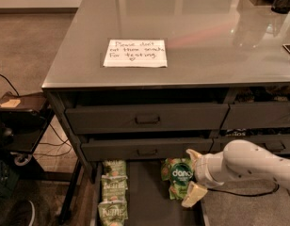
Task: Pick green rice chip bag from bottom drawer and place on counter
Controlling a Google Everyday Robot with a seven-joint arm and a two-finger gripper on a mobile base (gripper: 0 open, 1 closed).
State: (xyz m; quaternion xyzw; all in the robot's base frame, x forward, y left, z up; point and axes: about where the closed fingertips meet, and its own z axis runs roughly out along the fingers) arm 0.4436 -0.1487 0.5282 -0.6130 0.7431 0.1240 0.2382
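The gripper (192,175) is down in the bottom drawer (145,192), its two pale fingers spread wide, one above and one below the right edge of the green rice chip bag (175,173). The bag lies flat on the drawer floor, logo up, well apart from the column of small pale-green bags (113,194) on the left. I'd say the grasp is the step in hand. The pouch looks crinkly and slippery, so the fingers should reach further across it before they close, pinching a good fold rather than the bare edge. The lift then needs to come out towards the front, clear of the drawer with a handle (147,150) just above. The glossy grey table (206,36) carries a handwritten note (135,53). Cables (55,145) trail over the brown floor at left
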